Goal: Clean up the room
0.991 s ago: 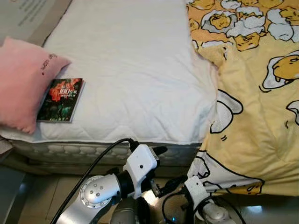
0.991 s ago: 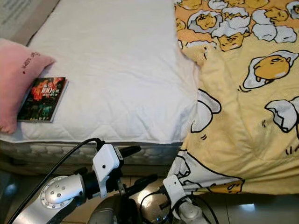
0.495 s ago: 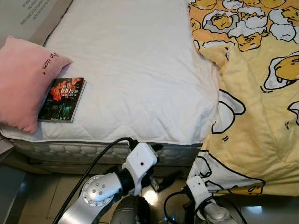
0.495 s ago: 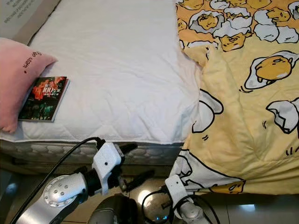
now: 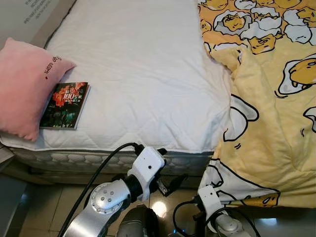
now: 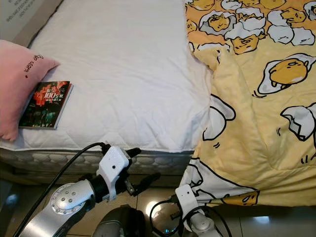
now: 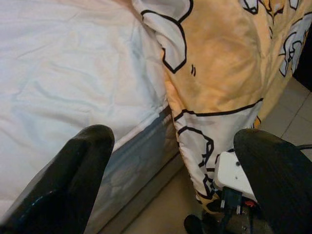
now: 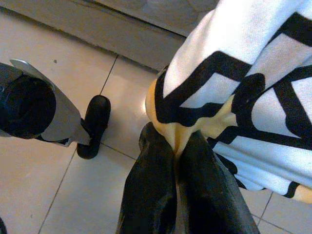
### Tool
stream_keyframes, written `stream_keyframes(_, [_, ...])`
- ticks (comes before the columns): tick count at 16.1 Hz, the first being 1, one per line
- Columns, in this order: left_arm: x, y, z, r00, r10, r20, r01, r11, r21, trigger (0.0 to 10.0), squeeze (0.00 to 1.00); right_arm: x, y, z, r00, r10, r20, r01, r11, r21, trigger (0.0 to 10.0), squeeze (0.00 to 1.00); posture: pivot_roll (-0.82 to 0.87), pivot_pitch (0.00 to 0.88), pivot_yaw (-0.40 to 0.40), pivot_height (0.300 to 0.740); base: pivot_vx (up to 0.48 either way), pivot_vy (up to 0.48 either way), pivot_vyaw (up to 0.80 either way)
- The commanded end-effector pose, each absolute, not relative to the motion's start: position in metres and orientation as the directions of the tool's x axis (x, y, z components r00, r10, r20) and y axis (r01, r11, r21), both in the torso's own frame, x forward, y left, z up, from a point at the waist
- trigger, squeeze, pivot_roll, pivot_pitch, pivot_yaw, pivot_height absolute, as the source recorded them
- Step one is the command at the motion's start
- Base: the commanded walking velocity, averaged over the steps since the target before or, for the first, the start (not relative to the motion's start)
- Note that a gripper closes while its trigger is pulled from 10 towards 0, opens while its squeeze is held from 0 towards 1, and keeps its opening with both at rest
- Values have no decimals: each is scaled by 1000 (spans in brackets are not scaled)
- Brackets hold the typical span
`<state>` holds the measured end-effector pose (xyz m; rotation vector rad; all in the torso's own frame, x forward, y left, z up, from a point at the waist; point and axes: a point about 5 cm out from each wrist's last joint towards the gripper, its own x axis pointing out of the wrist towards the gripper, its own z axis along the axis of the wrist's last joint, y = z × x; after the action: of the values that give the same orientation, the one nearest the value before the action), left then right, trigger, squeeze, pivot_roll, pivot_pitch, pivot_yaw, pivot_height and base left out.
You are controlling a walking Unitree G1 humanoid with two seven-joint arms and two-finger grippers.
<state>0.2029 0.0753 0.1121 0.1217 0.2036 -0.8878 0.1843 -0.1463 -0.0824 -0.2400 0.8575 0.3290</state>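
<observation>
Blanket: while I stand at the near edge of the bed, the yellow blanket (image 5: 266, 113) with the egg cartoon print lies bunched over the right half of the mattress, its near corner spilling over the side toward the floor.
My right gripper (image 8: 176, 146): low at that hanging corner, its two black fingers pressed together with a fold of the blanket pinched between them.
My left gripper (image 7: 170, 170): held low just off the near bed edge, left of the blanket, fingers spread wide and holding nothing.
Mattress (image 5: 143, 74): the left half is bare white quilted cover, not yet under the blanket.
Book (image 5: 65, 105): lies flat near the left edge of the mattress, touching or just beside the pink pillow.
Pink pillow (image 5: 24, 84): sits at the far-left side of the bed, tilted and just inside the near edge.
Floor (image 8: 44, 117): pale tiles under my arms, next to the bed base.
Done so far: I judge only the hold on the blanket corner is secured.
Left to do: as I read it, spreading the blanket across the bare half, then dealing with the book and straightening the pillow.
</observation>
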Motion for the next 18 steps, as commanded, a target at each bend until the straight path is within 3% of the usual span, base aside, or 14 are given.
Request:
stream_keyframes(1, [203, 79, 108, 620, -743, -250, 770, 638, 15, 10000, 0, 169, -141, -91, 558, 191, -807, -370, 928, -36, 0, 0, 107, 179, 126, 704, -247, 0, 0])
stream_keyframes(7, [202, 78, 108, 613, -748, -253, 779, 627, 34, 10000, 0, 171, -143, -90, 558, 185, -809, -368, 929, -41, 0, 0, 110, 179, 124, 704, 0, 0, 0])
stream_keyframes(16, [201, 77, 106, 614, -746, -258, 776, 630, 29, 10000, 0, 174, -143, -89, 564, 182, -806, -361, 931, -43, 0, 0, 108, 179, 125, 704, -324, 0, 0])
stream_keyframes(18, [202, 77, 107, 614, -747, -254, 777, 628, 32, 10000, 0, 176, -143, -88, 566, 182, -804, -364, 930, -46, 0, 0, 108, 180, 126, 704, 0, 0, 0])
